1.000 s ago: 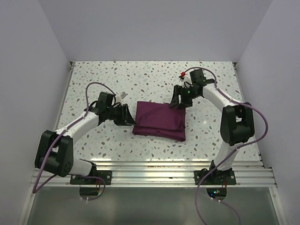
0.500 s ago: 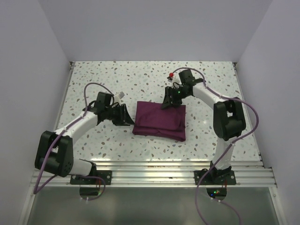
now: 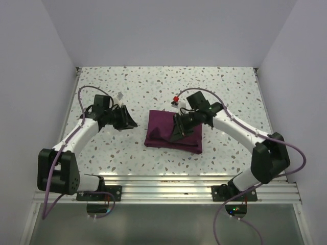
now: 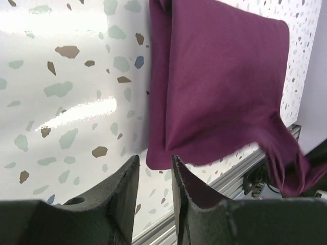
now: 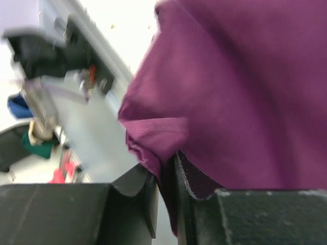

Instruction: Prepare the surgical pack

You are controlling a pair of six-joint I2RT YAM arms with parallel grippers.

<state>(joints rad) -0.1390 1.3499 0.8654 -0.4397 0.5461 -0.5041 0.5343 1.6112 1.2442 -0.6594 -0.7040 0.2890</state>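
The surgical pack (image 3: pixel 190 139) is a deep purple cloth, folded into a flat rectangle at mid-table. My right gripper (image 3: pixel 177 132) is over its middle and shut on a bunched fold of the cloth, lifting that layer. In the right wrist view the fold (image 5: pixel 153 138) is pinched between the fingers of the right gripper (image 5: pixel 166 166). My left gripper (image 3: pixel 131 122) hangs left of the pack, apart from its edge. In the left wrist view the left gripper (image 4: pixel 155 166) shows a narrow gap with nothing in it, and the pack (image 4: pixel 219 76) lies ahead.
A small red thing (image 3: pixel 176 98) is part of my right wrist. A small pale piece is part of my left wrist. An aluminium rail (image 3: pixel 168 184) runs along the near edge. White walls close in the table on three sides.
My right gripper moved from the pack's back edge toward the near left, over the pack, dragging a cloth layer with it. My left gripper drew back to the left, off the pack's edge.
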